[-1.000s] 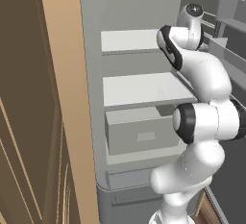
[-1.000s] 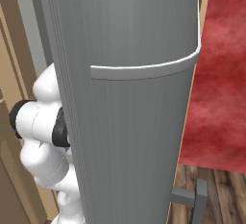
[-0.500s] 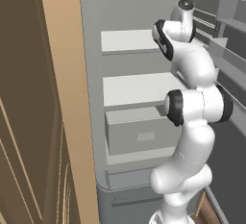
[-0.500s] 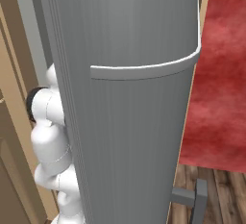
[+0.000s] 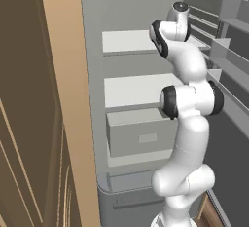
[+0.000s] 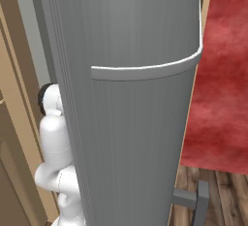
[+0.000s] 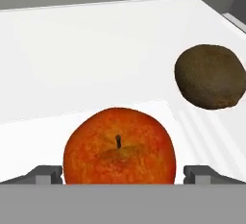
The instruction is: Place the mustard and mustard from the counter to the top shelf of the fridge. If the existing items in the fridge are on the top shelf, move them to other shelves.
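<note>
The claw (image 7: pixel 122 172) stood wide open astride a red apple (image 7: pixel 119 146) on a white fridge shelf (image 7: pixel 96 50), a brown kiwi (image 7: pixel 211 76) just beyond the apple.

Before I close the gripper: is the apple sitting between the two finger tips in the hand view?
Yes, the apple sits centred between the open gripper's two tips, one at each side.
</note>
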